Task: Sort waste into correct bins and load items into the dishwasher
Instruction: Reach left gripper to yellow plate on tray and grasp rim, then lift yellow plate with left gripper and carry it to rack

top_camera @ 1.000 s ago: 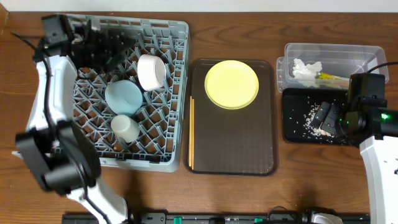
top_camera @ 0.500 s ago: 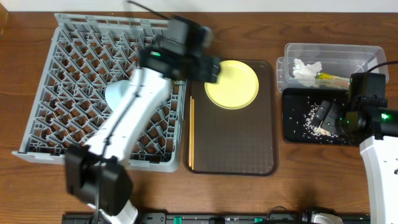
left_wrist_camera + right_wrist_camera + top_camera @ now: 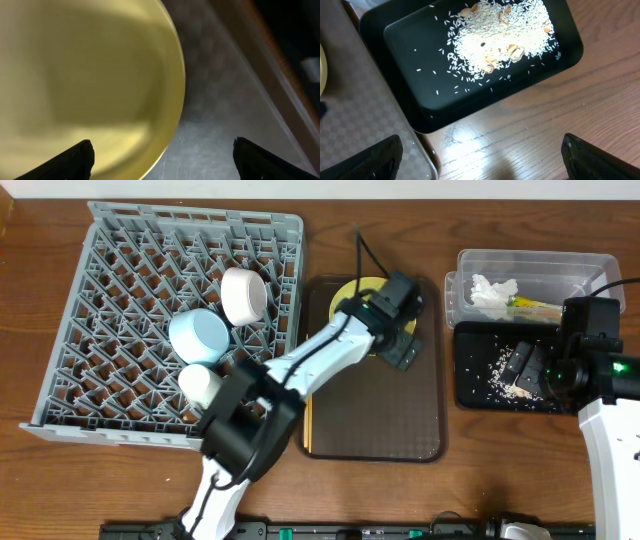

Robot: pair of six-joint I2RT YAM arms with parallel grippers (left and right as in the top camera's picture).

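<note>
The left pincer (image 3: pixel 162 150) hangs spread over the rim of the yellow plate (image 3: pixel 90 75), gripping nothing. Lying flat on the brown serving tray (image 3: pixel 380 420) mid-worktop, the plate may skid away as the fingers close. The right pincer (image 3: pixel 480 160), also spread, hovers over the black tray (image 3: pixel 395 50) of rice crumbs (image 3: pixel 495 35) near the right edge. Beyond, the clear tub (image 3: pixel 590 268) holds the tissue (image 3: pixel 490 292) and the wrapper (image 3: pixel 530 303). The dish rack (image 3: pixel 100 280), on the left, holds the cup (image 3: pixel 200 383), the light-blue bowl (image 3: pixel 198 335) and the cream-white bowl (image 3: pixel 243 293).

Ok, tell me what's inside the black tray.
The black tray holds scattered rice with a few tan bits. From overhead, the right gripper covers its right part.
</note>
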